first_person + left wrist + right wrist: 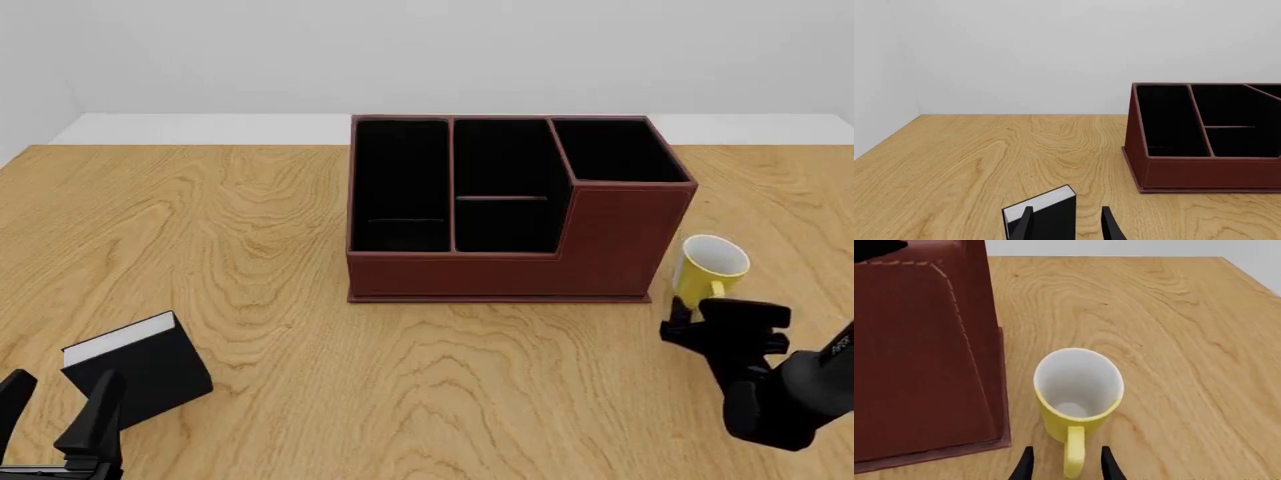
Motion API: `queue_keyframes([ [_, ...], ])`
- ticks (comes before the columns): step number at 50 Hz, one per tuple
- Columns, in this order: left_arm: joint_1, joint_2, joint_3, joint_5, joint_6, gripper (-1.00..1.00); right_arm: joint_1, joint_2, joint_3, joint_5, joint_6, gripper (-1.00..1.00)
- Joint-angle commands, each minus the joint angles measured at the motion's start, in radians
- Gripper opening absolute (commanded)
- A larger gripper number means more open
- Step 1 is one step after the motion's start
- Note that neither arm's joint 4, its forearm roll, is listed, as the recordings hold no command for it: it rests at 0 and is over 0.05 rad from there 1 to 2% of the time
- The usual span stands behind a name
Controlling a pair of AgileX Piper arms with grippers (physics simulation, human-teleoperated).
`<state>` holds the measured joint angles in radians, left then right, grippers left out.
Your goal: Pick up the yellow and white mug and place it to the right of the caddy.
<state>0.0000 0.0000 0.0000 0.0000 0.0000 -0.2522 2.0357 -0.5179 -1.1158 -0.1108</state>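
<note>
Mug [710, 268]: upright on the table, just right of the caddy's near right corner; close beside the caddy wall but a thin strip of wood shows between them in the right wrist view; yellow outside, white rim and inside, nothing in it; loop handle [1073, 454] turned away from the caddy's far end, toward the right gripper

Right gripper [722, 318]: just on the near side of the mug, right of the caddy's front edge; jaws apart, one fingertip on each side of the handle; in the right wrist view the handle sits in the gap between the two dark fingertips [1025, 466]; whether either one touches the handle I cannot tell; mug stands on the wood, not lifted

Caddy [514, 255]: reddish-brown box at the middle of the table; black-lined compartments; its right end section stands taller than the rest; stitching shows along the near edge in the right wrist view

Book [139, 366]: small, black, white page edges; well to the near left of the caddy; stands tilted on the table

Left gripper [54, 415]: near left of the caddy, just on the near side of the book; jaws apart; holds nothing; in the left wrist view its fingertips frame the book's lower part

Table [240, 230]: light wood grain under the caddy
</note>
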Motion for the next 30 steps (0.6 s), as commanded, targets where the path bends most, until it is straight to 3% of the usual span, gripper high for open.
queue_keyframes([
  [1,0.0,0.0,0.0,0.0,0.0,1.0,0.001,0.02,0.002,0.002,0.0,1.0],
  [19,0.0,0.0,0.0,0.0,0.0,1.0,-0.009,-0.049,0.057,-0.003,0.003,1.0],
  [30,0.0,0.0,0.0,0.0,0.0,1.0,-0.002,-0.088,0.147,-0.061,-0.014,1.0],
])
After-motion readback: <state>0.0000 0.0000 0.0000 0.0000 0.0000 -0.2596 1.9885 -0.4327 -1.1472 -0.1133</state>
